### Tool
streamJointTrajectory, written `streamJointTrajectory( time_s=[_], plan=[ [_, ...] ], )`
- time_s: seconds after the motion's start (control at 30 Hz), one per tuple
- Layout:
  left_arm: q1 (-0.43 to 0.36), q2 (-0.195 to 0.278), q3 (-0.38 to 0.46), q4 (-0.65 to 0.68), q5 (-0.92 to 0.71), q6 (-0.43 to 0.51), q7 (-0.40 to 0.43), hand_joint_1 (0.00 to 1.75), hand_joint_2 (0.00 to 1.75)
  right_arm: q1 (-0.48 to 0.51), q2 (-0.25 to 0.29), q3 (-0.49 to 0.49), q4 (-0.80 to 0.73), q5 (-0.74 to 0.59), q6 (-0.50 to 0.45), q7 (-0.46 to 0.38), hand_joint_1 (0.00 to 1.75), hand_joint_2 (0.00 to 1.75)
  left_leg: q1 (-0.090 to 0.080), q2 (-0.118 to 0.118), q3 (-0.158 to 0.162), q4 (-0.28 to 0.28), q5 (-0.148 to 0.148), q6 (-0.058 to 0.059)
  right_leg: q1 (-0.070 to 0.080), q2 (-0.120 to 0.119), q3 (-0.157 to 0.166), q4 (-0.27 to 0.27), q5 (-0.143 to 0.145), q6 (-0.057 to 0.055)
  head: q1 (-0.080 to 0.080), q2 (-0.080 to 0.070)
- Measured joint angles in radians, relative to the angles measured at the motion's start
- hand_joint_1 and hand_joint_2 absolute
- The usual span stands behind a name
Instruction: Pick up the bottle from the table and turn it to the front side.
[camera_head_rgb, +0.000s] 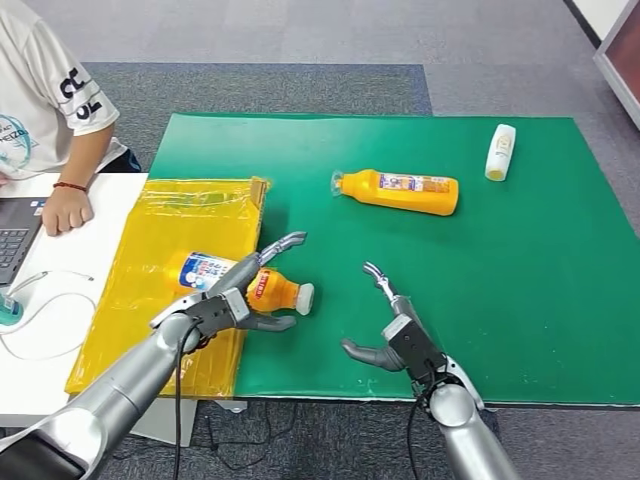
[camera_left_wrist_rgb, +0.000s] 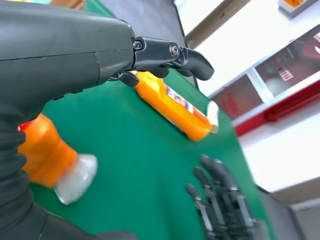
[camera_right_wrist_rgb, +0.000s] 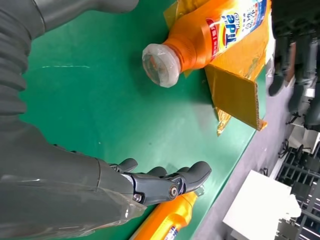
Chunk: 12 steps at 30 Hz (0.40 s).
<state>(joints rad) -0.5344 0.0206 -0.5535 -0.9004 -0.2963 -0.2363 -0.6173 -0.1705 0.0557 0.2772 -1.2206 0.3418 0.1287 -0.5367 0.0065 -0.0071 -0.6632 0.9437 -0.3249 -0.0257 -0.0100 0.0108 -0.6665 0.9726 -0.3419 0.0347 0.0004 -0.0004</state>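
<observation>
Near bottle (camera_head_rgb: 249, 282): we find it lying on its side, body on the yellow sheet (camera_head_rgb: 151, 250), neck and clear cap jutting onto the green mat (camera_head_rgb: 453, 300); the right wrist view shows a printed brand label facing up and sideways. We judge this the task's bottle, being the one under the hand.
Why so placed: lying flat, it offers its long side to a grasp from above; we judge the turn still undone.
Left hand (camera_head_rgb: 234, 300): we see it over the bottle's shoulder, fingers spread and reaching past it, thumb low beside the neck. Nothing is gripped; the hand is apart, and whether it touches the bottle we cannot tell.
Left arm pose: it comes in low from the near-left corner, forearm slanting across the yellow sheet.
Right hand (camera_head_rgb: 396, 330): we note it empty, fingers splayed, poised above bare mat well apart from the near bottle; we judge it waiting to receive or steady.
Far bottle (camera_head_rgb: 398, 191): orange, on its side, further back on the counter.
White bottle (camera_head_rgb: 500, 152): lying near the far right edge of the mat.
Person (camera_head_rgb: 45, 110): seated at the left, a hand by a laptop (camera_head_rgb: 15, 235).
</observation>
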Motion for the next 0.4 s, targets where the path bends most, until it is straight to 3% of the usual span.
streamJointTrajectory(
  time_s=[0.23,0.4],
  plan=[
    [0.119,-0.004,0.095,-0.137,0.334,-0.359,-0.014,0.00,1.75,-0.002,0.000,0.000,-0.001,-0.040,0.038,-0.007,0.00,1.75,0.000,0.000,0.000,0.000,-0.001,0.000,0.000,0.000,0.000,0.000,-0.001,0.000,0.000,0.000],
    [0.214,-0.012,0.177,-0.234,0.444,-0.516,-0.014,0.00,1.75,0.010,-0.004,-0.001,-0.019,-0.127,0.118,-0.030,0.00,1.75,0.000,0.000,0.000,0.000,-0.002,-0.001,0.000,0.000,-0.001,0.000,-0.002,0.000,0.000,0.000]
  ],
)
